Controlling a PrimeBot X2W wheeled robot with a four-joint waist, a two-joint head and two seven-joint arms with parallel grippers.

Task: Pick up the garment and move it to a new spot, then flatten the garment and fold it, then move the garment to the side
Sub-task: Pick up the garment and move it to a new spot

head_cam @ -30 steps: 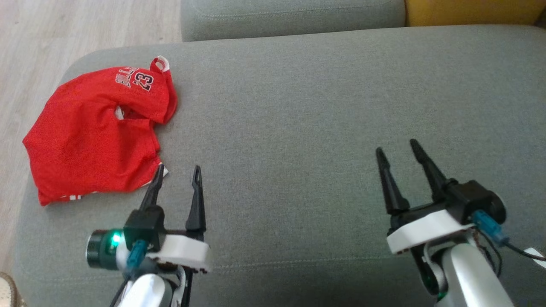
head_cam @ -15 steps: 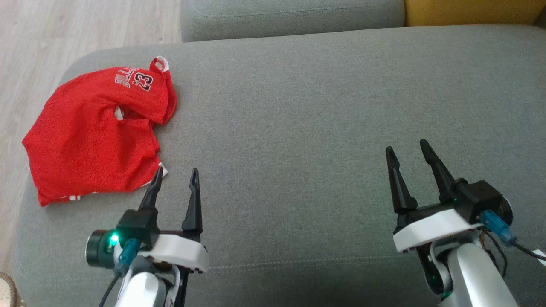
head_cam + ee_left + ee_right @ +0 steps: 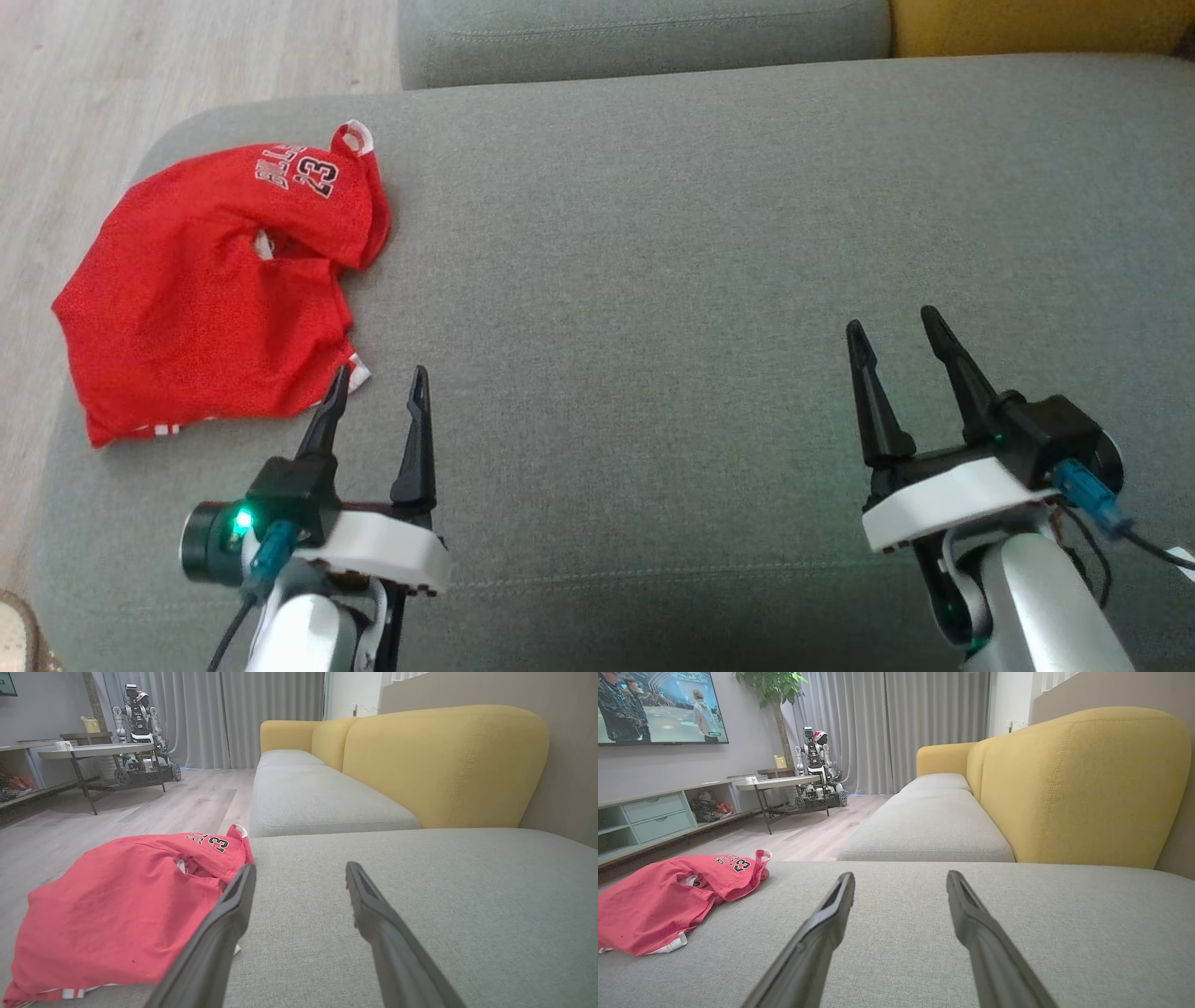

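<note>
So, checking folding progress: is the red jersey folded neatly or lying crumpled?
Crumpled, not folded: the red jersey lies bunched at the left end of the grey sofa seat, number panel flopped over, hem uneven.

A grey sofa seat (image 3: 653, 233) spreads beneath and ahead of the left end effector (image 3: 380, 371) and the right end effector (image 3: 892, 317). Ahead to their right rises a yellow backrest (image 3: 1083, 784). Far ahead to the left, on pale wooden floor (image 3: 808, 835), stand a second robot (image 3: 817, 765), a low table (image 3: 777, 782), grey curtains (image 3: 887, 728), a television (image 3: 658, 707) and a plant (image 3: 773, 683).
</note>
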